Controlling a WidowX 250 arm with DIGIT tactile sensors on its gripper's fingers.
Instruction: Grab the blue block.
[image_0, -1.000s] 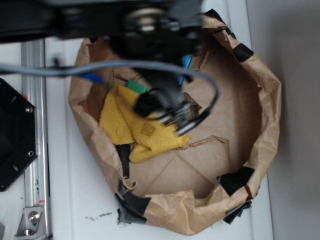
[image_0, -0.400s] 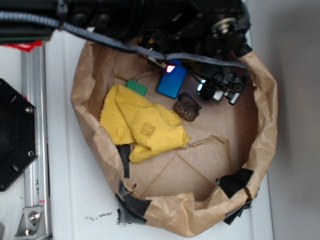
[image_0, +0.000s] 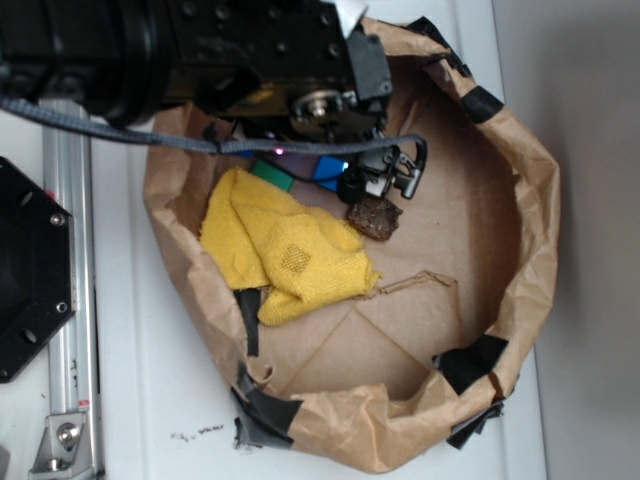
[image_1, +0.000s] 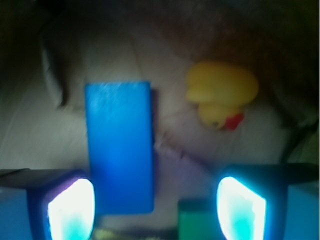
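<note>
The blue block (image_1: 120, 145) is a flat bright blue slab lying lengthwise on the brown paper floor in the wrist view. Its near end reaches in between my fingers, close to the left finger (image_1: 72, 210). My gripper (image_1: 156, 212) is open above it, and both pads glow white-cyan. From the exterior view only a corner of the blue block (image_0: 326, 170) shows under the black arm (image_0: 300, 80), which hides only part of the gripper.
A small green block (image_1: 197, 220) (image_0: 272, 175) lies by the right finger. A yellow rubber duck (image_1: 220, 92) sits beyond the blue block. A yellow cloth (image_0: 280, 245) and a brown lump (image_0: 375, 217) lie inside the crumpled paper bag wall (image_0: 530, 230).
The arm has swung left from the bag's right side and now hangs over the blue block. The block was in full view 0.4 s ago and is now mostly covered.
</note>
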